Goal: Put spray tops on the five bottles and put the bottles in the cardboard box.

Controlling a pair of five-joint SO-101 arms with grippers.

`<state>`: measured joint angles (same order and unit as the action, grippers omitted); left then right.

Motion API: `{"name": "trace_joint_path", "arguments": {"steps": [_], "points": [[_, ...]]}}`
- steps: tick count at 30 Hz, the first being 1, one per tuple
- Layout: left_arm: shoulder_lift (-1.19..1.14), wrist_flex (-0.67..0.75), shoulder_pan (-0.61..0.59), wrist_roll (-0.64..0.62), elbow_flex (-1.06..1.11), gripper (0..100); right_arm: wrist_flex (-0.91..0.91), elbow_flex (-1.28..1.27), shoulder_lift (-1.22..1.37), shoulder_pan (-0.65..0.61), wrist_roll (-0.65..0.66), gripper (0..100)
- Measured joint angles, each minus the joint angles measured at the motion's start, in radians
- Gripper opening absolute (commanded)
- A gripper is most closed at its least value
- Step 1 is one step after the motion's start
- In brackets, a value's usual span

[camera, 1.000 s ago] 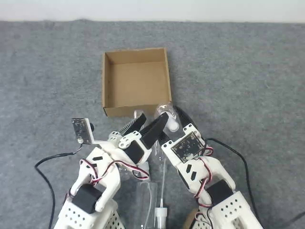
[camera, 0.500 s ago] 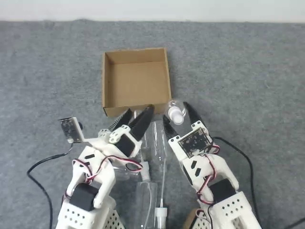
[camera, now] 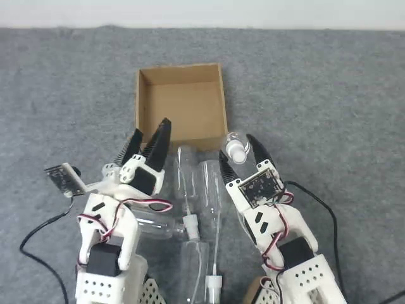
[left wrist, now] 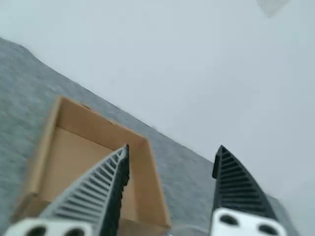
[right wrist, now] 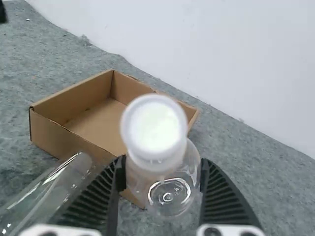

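The open cardboard box (camera: 180,107) sits at the table's far middle and holds nothing. My right gripper (camera: 236,147) is shut on a clear bottle (camera: 235,151) with a white spray top, held just off the box's near right corner. In the right wrist view that bottle (right wrist: 167,189) stands between the fingers (right wrist: 98,196), its white top (right wrist: 155,128) facing the camera. My left gripper (camera: 152,128) hangs open and empty over the box's near left corner. Its wrist view has the jaws spread in front of the box (left wrist: 93,157).
Several clear bottles lie between the arms, two side by side (camera: 199,180), another (camera: 193,263) nearer the bases. A loose spray top with a long tube (camera: 214,282) lies at the front edge. Grey carpet spreads to both sides.
My left gripper swung left, away from the bottle, and now stands open near the box's left corner. My right gripper shifted slightly right and forward with the bottle.
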<state>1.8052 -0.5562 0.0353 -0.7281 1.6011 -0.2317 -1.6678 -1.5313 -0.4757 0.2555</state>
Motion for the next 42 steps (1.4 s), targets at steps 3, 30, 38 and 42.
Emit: {"name": "trace_joint_path", "arguments": {"steps": [3, 30, 38, 42], "points": [[0.0, 0.006, -0.077, 0.049, -0.005, 23, 0.0, 0.0, 0.0, 0.0, 0.0, 9.0], [0.0, 0.017, -0.463, 0.204, 0.097, 1, -0.04, 0.0, 0.0, 0.0, 0.0, 9.0], [0.0, 0.002, -0.528, 0.241, 0.097, 1, -0.04, 0.0, 0.0, 0.0, 0.0, 9.0], [0.0, -0.064, -0.534, 0.275, 0.097, 1, -0.04, 0.0, 0.0, 0.0, 0.0, 9.0]]}}
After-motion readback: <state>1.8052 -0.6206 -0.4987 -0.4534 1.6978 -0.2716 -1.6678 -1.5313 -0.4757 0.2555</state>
